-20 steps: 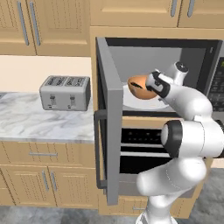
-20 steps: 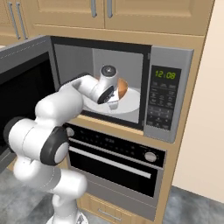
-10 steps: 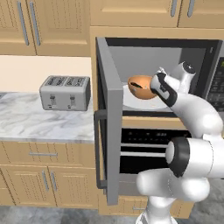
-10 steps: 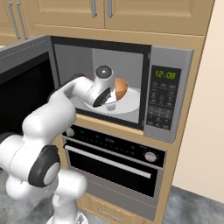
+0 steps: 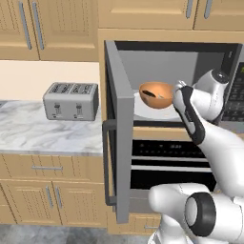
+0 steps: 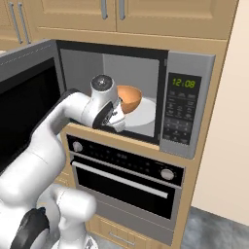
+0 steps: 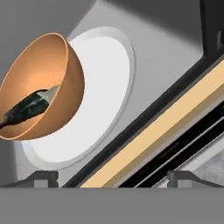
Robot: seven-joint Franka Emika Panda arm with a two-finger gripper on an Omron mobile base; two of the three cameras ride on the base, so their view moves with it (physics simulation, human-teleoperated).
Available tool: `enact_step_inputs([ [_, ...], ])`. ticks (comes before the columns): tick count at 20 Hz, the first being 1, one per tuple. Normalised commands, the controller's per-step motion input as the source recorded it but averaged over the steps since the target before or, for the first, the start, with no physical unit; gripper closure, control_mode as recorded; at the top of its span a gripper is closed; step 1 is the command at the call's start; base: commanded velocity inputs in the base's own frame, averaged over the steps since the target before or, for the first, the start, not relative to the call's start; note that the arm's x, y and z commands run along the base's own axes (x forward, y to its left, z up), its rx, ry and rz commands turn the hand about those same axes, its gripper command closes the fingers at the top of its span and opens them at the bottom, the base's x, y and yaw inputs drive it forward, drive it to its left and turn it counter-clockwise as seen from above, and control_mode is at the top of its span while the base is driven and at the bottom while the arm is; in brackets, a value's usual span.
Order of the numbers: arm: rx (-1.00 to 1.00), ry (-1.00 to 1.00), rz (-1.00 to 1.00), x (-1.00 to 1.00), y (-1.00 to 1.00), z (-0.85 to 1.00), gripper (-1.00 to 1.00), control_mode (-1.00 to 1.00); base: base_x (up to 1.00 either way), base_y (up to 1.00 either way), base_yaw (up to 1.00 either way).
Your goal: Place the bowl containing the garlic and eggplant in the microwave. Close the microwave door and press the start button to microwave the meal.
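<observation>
Kitchen wall-oven nook | round orange-tan bowl (image 7: 41, 85) left on white turntable (image 7: 109, 78) | gripper (image 7: 111, 177) spread wide, nothing held | bowl could get clipped backing out

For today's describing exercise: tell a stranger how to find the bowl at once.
Find the open microwave above the black oven. Inside, on the white turntable, sits the bowl. It is round, deep and orange-tan, the one coloured thing in that grey cavity.
</observation>
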Motion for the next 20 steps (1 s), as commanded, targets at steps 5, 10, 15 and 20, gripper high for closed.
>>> enact_step_inputs([
  [5,-0.28,-0.02,0.33,-1.0,0.38,0.03,-1.0,-1.0,0.0,0.0,0.0],
  [10,-0.32,0.0,0.33,-1.0,0.41,0.28,-1.0,-1.0,0.0,0.0,0.0],
  [15,-0.33,0.0,0.33,-0.96,0.44,0.38,-1.0,-1.0,0.0,0.0,0.0],
  [20,-0.33,0.0,0.36,-0.96,0.29,0.34,-1.0,-1.0,0.0,0.0,0.0],
])
